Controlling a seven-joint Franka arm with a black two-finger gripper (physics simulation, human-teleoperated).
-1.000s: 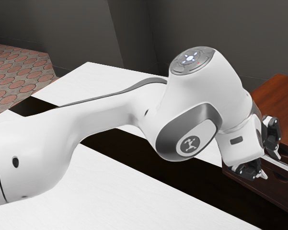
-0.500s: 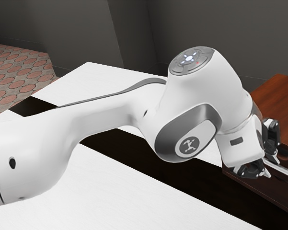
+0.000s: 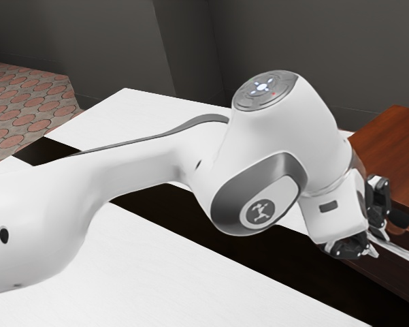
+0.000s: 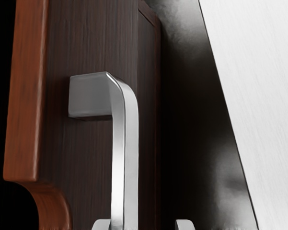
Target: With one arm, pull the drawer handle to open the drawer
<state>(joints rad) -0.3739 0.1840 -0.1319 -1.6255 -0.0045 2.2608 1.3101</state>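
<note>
On my exterior feed a white tabletop (image 3: 163,279) lies toward six o'clock and a second white slab (image 3: 136,112) toward ten. A dark gap (image 3: 177,211) runs between them. Red patterned floor (image 3: 20,102) sits at nine, grey walls (image 3: 88,41) at twelve.

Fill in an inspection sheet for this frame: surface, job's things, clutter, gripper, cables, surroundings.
Surface: white table, with a dark gap running across it.
Job's things: dark wood drawer front with a silver handle, set in a reddish-brown cabinet; whether the drawer is open cannot be told.
Clutter: nothing seen.
Gripper: black gripper right at the handle; grip state cannot be told.
Cables: nothing seen.
Surroundings: grey walls, patterned red tile floor.
</note>
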